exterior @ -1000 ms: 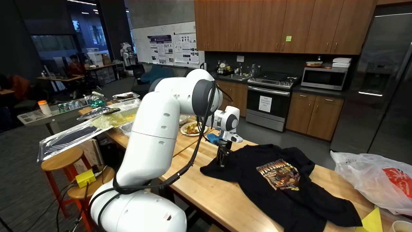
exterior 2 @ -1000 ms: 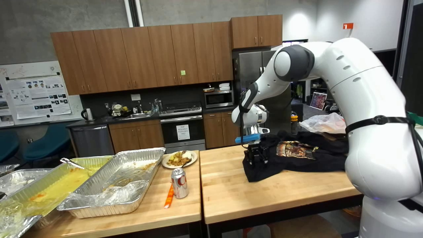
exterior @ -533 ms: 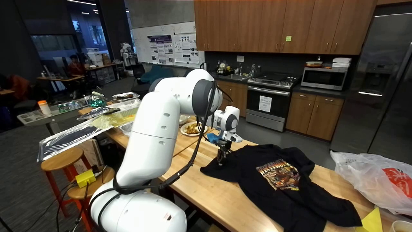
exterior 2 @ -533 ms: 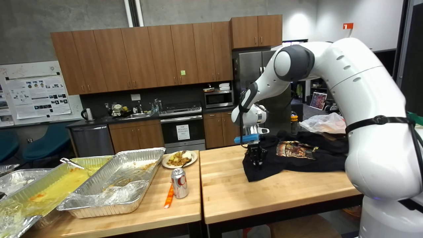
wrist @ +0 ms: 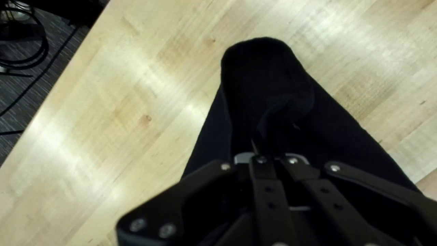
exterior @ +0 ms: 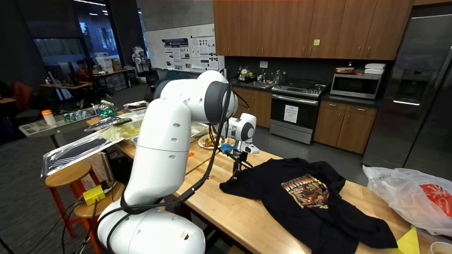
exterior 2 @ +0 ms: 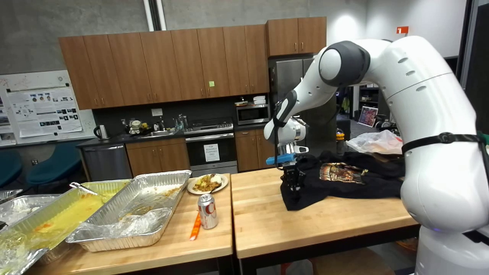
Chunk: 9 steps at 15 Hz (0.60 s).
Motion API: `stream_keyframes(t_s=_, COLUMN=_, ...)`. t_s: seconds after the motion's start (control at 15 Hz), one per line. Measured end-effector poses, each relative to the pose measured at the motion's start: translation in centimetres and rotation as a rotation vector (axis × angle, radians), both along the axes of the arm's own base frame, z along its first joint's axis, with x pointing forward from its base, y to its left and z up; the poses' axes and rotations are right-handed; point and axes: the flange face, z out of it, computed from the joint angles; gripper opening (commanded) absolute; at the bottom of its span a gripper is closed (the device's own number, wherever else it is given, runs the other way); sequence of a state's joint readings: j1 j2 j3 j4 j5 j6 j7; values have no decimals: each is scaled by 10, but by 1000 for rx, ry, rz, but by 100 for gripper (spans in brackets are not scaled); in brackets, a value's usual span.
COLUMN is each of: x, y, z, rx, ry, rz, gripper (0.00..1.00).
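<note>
A black shirt (exterior: 261,180) with a colourful chest print lies spread on the wooden table, in both exterior views. At its sleeve end, my gripper (exterior: 234,175) points down with its fingers together. In the wrist view the sleeve (wrist: 266,58) fills the middle, its cuff opening facing away from me. A raised fold of its cloth (wrist: 286,106) runs back to the gripper (wrist: 271,155), which is shut on it. The fingertips themselves are dark against the fabric and hard to make out. From another side, the gripper (exterior 2: 295,188) touches the sleeve.
Beside a seam between two tables stand a plate of food (exterior 2: 208,184), a soda can (exterior 2: 208,212), an orange strip (exterior 2: 195,227) and foil trays (exterior 2: 130,214). A white plastic bag (exterior: 409,197), folded yellow paper (exterior: 408,243) and a cup (exterior: 439,248) are past the shirt.
The gripper has gone from open to shut over the last second. The arm has shifted slightly to the left in the first exterior view; the shirt has barely moved.
</note>
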State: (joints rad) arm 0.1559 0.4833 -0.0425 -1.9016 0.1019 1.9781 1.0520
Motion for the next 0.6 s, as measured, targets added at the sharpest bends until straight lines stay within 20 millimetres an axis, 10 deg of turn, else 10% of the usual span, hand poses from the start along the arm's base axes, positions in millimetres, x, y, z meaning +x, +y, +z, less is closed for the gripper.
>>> stream_keyframes(t_s=0.6, x=-47, y=-3, z=-8, rx=-98, ry=88, rz=-292, gripper=1)
